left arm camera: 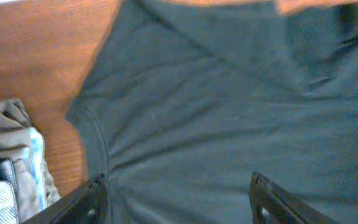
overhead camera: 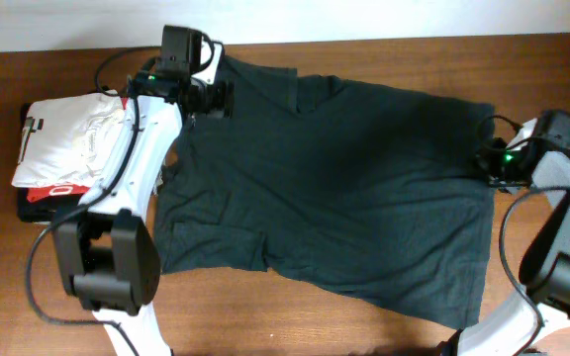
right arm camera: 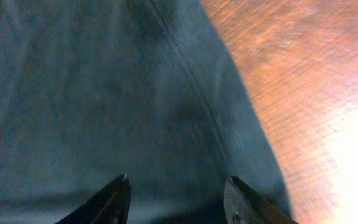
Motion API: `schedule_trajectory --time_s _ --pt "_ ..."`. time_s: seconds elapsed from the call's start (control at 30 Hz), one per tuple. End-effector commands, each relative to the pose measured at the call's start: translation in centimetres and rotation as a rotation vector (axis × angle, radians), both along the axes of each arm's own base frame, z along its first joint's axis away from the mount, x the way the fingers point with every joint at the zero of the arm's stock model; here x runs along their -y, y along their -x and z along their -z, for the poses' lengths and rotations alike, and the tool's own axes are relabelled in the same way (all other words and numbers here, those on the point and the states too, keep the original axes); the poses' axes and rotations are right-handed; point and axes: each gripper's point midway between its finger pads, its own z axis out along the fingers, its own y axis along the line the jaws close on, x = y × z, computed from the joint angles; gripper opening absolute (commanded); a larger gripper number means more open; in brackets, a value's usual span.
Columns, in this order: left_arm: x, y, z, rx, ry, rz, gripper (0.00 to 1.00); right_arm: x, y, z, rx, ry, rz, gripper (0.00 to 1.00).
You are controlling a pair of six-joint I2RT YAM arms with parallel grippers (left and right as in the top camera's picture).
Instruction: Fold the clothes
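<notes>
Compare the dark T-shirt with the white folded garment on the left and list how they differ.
The dark T-shirt is near-black; the white folded garment is white. The T-shirt lies spread open and wrinkled; the white garment is folded compactly. The T-shirt covers much of the wooden table; the white garment takes a small patch at its left edge. Both are soft cloth.

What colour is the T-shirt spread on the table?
Plain dark charcoal soft-fabric T-shirt; clearest in overhead view.
</notes>
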Motion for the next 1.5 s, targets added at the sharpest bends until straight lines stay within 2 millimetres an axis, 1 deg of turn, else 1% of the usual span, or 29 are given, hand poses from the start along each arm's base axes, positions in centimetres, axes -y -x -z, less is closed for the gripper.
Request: schedule_trajectory --time_s 0.0,0.03,0.13,0.17,0.2,0.27,0.3,0.33,0.37,0.43,0.47,0.5,0.53,0.57,0.6,0.67,0.7,0.77,0.83,0.9,0.97,1.0,1.03,1.07,1.13,1.2,1.33,1.4,1.47 --pt "1.3 1.3 -4.3 0.050 0.020 0.045 0.73 1.0 -0.1 3.9 -0.080 0.048 0.100 0.44" --pt "1.4 1.6 -4.6 0.047 0.020 0.048 0.73 2.0 0.0 5.1 -0.102 0.080 0.157 0.40" --pt "1.4 2.2 -4.7 0.033 0.018 0.051 0.74 4.6 -0.3 6.7 -0.080 0.101 0.265 0.27" --pt "1.5 2.7 -4.4 0.009 0.015 0.054 0.74 6.6 -1.0 6.3 -0.022 0.108 0.321 0.23" --pt "1.7 3.2 -4.1 -0.009 0.013 0.060 0.74 7.6 -1.8 5.5 0.026 0.110 0.331 0.23" --pt "2.0 3.7 -3.8 -0.030 0.009 0.069 0.75 8.6 -3.3 3.8 0.102 0.086 0.320 0.22" --pt "2.1 3.8 -3.8 -0.034 0.008 0.072 0.78 8.5 -5.0 2.0 0.184 0.055 0.243 0.23" --pt "2.1 3.8 -3.9 -0.032 0.008 0.072 0.78 7.9 -6.6 -0.1 0.262 0.019 0.148 0.31" --pt "2.1 4.0 -4.1 -0.029 0.008 0.072 0.79 7.1 -7.5 -2.2 0.318 -0.020 0.076 0.36" --pt "1.4 4.4 -5.3 -0.011 -0.013 0.054 0.80 6.1 -8.2 -6.7 0.405 -0.078 -0.015 0.47" --pt "0.5 4.8 -6.9 0.022 -0.048 0.025 0.80 5.5 -8.0 -11.0 0.475 -0.102 -0.062 0.50" --pt "-0.6 5.6 -8.6 0.054 -0.083 -0.005 0.81 4.9 -7.1 -15.0 0.524 -0.112 -0.084 0.53" --pt "-1.5 6.8 -10.2 0.070 -0.105 -0.026 0.86 4.3 -6.0 -18.1 0.553 -0.107 -0.092 0.54" --pt "-2.1 8.1 -11.2 0.065 -0.109 -0.049 0.94 3.7 -4.5 -21.3 0.574 -0.086 -0.091 0.54" --pt "-3.0 9.7 -11.8 0.036 -0.097 -0.089 0.95 2.8 -3.3 -23.8 0.589 -0.065 -0.094 0.54" --pt "-4.6 12.7 -11.0 -0.075 -0.079 -0.173 0.95 0.6 0.3 -28.6 0.607 -0.018 -0.086 0.56" --pt "-5.2 13.7 -10.4 -0.124 -0.083 -0.194 0.95 -0.2 1.9 -30.1 0.605 0.000 -0.076 0.58" --pt "-5.3 16.5 -8.2 -0.279 -0.078 -0.180 0.93 -2.8 6.3 -32.4 0.575 0.011 -0.051 0.60" --pt "-5.3 18.0 -5.6 -0.371 -0.093 -0.173 0.93 -4.1 8.8 -32.4 0.525 0.000 -0.027 0.61" --pt "-5.5 19.2 -1.6 -0.456 -0.111 -0.177 0.93 -5.5 10.9 -30.7 0.426 -0.047 -0.027 0.62" --pt "-5.8 20.8 3.0 -0.533 -0.130 -0.177 0.93 -6.5 12.4 -28.3 0.315 -0.090 -0.051 0.62" --pt "-5.9 21.1 4.4 -0.547 -0.134 -0.176 0.92 -6.7 13.0 -27.1 0.264 -0.101 -0.059 0.62" --pt "-5.7 21.5 6.2 -0.557 -0.123 -0.171 0.90 -6.9 13.6 -25.9 0.210 -0.110 -0.066 0.62" --pt "-5.5 21.7 8.4 -0.556 -0.111 -0.167 0.83 -6.9 14.2 -24.0 0.139 -0.110 -0.072 0.61" --pt "-5.5 22.0 11.1 -0.546 -0.107 -0.166 0.77 -7.4 14.7 -21.1 0.052 -0.133 -0.079 0.62" --pt "-4.5 22.3 12.8 -0.547 -0.061 -0.112 0.72 -8.1 15.2 -17.4 -0.027 -0.164 -0.092 0.61" --pt "-3.0 22.0 13.6 -0.526 0.013 -0.039 0.63 -9.2 16.7 -11.2 -0.114 -0.223 -0.090 0.62" --pt "-2.9 21.9 13.7 -0.518 0.005 -0.014 0.57 -9.7 17.5 -9.1 -0.141 -0.242 -0.088 0.62" --pt "-3.0 21.5 13.9 -0.506 0.003 -0.014 0.52 -10.0 18.1 -8.1 -0.158 -0.253 -0.086 0.62"
